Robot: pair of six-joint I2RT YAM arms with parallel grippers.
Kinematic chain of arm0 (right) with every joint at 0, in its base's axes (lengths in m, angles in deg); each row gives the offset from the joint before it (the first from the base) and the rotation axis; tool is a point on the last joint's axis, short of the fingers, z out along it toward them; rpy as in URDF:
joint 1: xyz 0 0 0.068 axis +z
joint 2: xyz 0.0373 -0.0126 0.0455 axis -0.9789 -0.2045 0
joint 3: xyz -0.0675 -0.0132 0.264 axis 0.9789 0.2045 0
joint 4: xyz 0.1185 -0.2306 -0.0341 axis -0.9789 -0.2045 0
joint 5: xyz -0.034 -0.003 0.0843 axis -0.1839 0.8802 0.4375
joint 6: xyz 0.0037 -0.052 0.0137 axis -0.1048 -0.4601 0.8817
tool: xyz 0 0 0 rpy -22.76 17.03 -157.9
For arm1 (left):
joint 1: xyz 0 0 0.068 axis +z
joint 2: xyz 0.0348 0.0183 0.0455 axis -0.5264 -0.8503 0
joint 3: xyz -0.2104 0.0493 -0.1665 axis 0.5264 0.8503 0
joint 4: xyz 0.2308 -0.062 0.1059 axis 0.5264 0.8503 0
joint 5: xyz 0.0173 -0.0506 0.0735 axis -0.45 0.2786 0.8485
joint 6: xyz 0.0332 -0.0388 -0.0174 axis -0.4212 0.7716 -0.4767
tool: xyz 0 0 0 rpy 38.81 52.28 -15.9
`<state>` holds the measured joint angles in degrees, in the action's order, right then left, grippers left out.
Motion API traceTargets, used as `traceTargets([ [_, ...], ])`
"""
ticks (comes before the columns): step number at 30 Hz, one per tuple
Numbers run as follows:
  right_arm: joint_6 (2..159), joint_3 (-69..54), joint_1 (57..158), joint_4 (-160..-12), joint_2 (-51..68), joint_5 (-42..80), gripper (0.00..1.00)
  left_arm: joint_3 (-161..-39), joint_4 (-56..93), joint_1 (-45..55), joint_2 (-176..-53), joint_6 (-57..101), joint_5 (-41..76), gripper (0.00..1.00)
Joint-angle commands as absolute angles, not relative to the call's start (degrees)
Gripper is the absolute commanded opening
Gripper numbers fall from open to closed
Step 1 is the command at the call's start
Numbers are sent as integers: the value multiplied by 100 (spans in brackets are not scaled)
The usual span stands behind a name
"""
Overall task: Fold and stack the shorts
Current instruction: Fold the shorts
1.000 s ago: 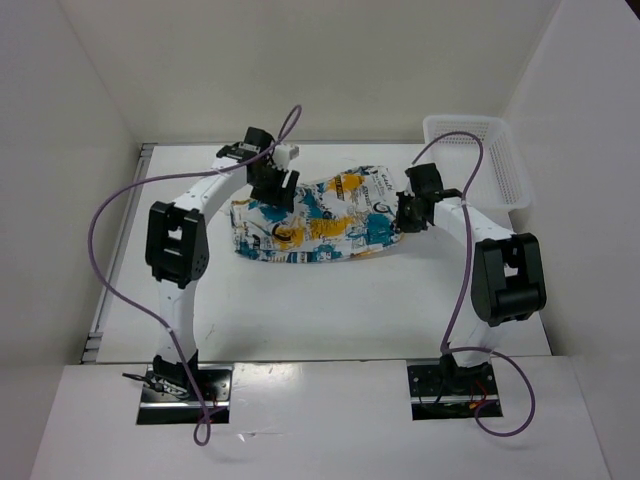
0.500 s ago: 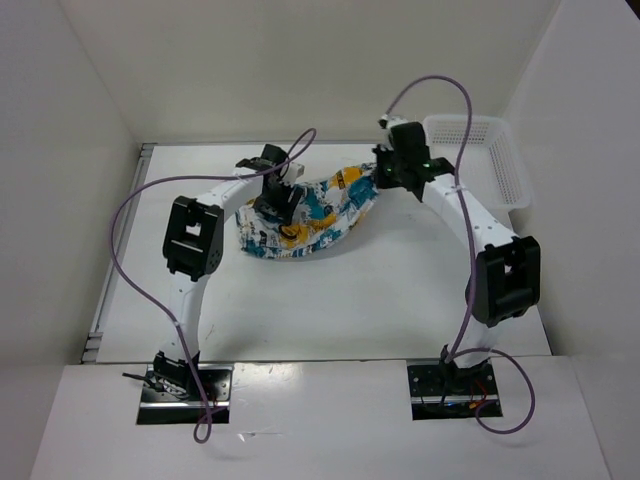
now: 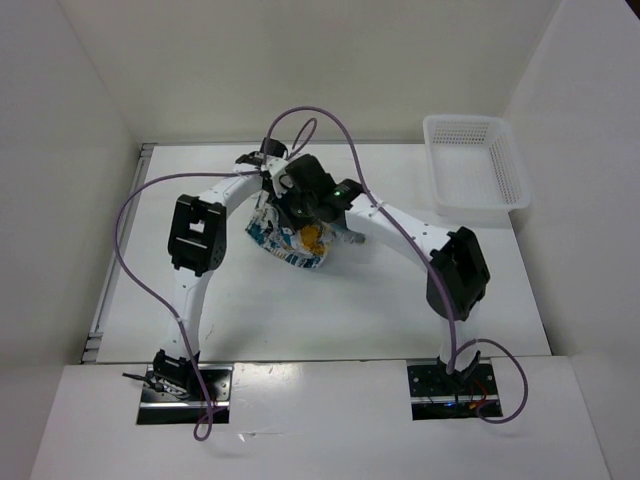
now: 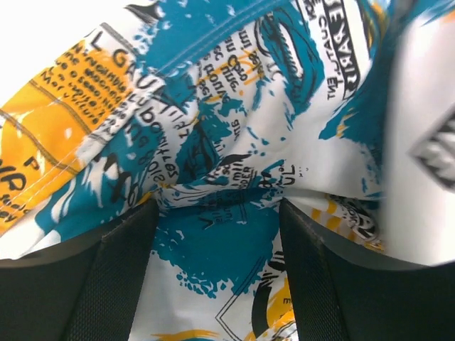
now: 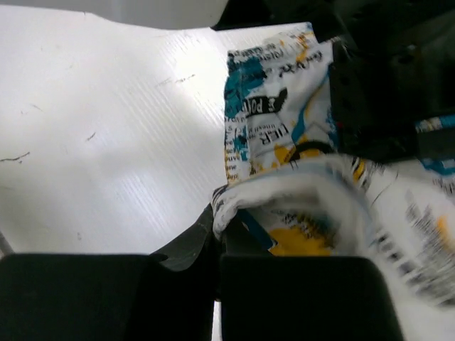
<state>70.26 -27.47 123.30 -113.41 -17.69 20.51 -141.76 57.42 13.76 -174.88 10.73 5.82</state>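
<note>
1. White walls closed in a white table (image 3: 380,290), and on it, just left of centre in the top view, lay the shorts (image 3: 290,245), gathered into a crumpled bundle.
2. We saw their print up close in the left wrist view. The shorts (image 4: 234,128) filled nearly the whole frame with teal patches, yellow-orange blocks and black lettering on white, creased toward the middle.
3. The right gripper (image 3: 305,215) sat on the bundle's upper side. In its own view the right gripper (image 5: 217,213) had its fingers pressed together, pinching a fold of the shorts (image 5: 274,121) at lower centre. The cloth ran from there toward the upper right, blurred at the right edge.
4. The left gripper (image 3: 272,200) stood just left of the right one, over the bundle. In its own view the left gripper (image 4: 217,213) was spread, with its dark fingers (image 4: 106,284) at either side of the lower frame and fabric bunched between them. We could not tell whether they bore down on it.
5. Both arms arched in from their bases at the bottom of the frame and met above the shorts, trailing purple cables (image 3: 130,260).
6. A white mesh basket (image 3: 475,170) sat in the upper right, well apart from the shorts.
</note>
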Motion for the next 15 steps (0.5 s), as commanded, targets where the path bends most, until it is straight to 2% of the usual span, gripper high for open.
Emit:
traceTargets([
  [1, 6538, -3288, 12398, -11496, -2259, 2478, 0, -13720, 6017, 1453, -17639, 1070, -517, 76],
  [8, 5993, -3755, 12452, -11618, -2805, 2225, 0, -13130, 5964, 1620, -16683, 1070, -948, 78],
  [10, 5992, -3615, 12452, -11671, -2656, 2224, 0, -13130, 5964, 1839, -16261, 1070, -1011, 86],
  [12, 5992, -3439, 12452, -11671, -2603, 2285, 0, -13130, 6016, 1980, -16031, 1070, -925, 89],
  [13, 5992, -3238, 12513, -11671, -2515, 2285, 5, -13130, 6017, 2111, -15865, 1070, -785, 93],
  [14, 6062, -3158, 12583, -11671, -2515, 2285, 23, -13130, 6017, 2191, -15793, 1070, -714, 94],
  [15, 6062, -3157, 12584, -11750, -2515, 2373, 46, -13043, 6017, 2340, -15662, 1070, -713, 96],
])
